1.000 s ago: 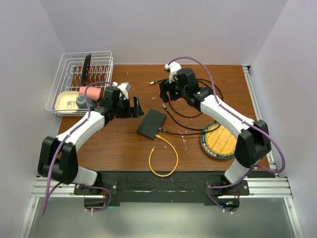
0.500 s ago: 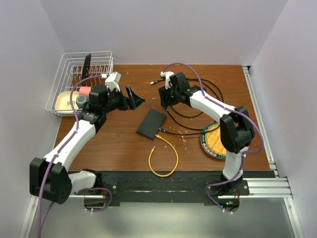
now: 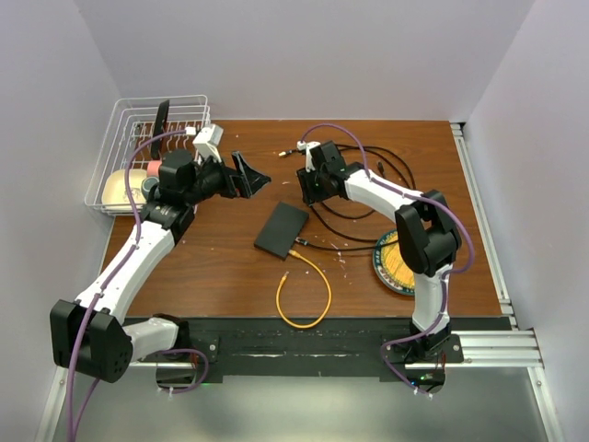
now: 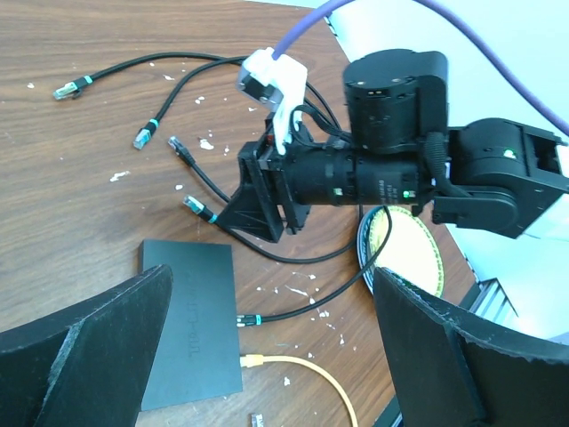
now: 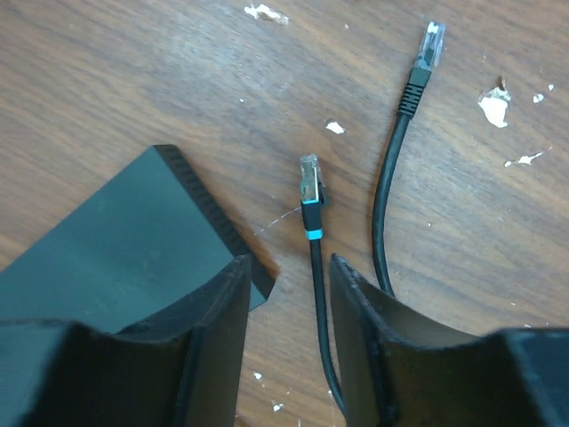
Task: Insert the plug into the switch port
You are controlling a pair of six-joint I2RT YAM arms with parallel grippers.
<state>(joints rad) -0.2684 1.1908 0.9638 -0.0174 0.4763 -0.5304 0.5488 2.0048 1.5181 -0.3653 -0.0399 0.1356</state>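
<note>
Right jaws: partway apart with a narrow gap. The right gripper (image 5: 289, 271) straddles a thin black cable (image 5: 318, 302) just behind the plug (image 5: 308, 178). Open space shows on the side toward the switch (image 5: 124, 249), so no firm pinch is visible.
Right contact: the black cable runs close along the finger (image 5: 382, 329) farther from the switch. Whether the two touch cannot be told.
Plug: clear tip, black boot and teal band. It lies flat just past the fingertips, beside the switch's corner but apart from it.
Switch: a flat matte-black box lying on the wood table (image 3: 212, 267). One corner is just beside the gripper's other finger.
Left jaws: spread wide, holding and touching nothing. The left gripper (image 3: 253, 175) hangs above the table slightly left of the switch and beyond its far end, well apart from it.
Second plug (image 5: 431, 40): the clear end of another black lead, farther from the switch than the first plug.
Third lead (image 4: 293, 307): black, and its teal-banded end meets the switch's long edge. Whether it is seated cannot be told.
Yellow cable (image 3: 308, 295): loops on the near side of the switch, with its plug end near the switch's near corner.
Plate (image 3: 405, 262): round, yellow and dark, to the right of the switch and well apart from it.
Dish rack (image 3: 120, 129): white wire, far left of the switch, beyond the left gripper.
</note>
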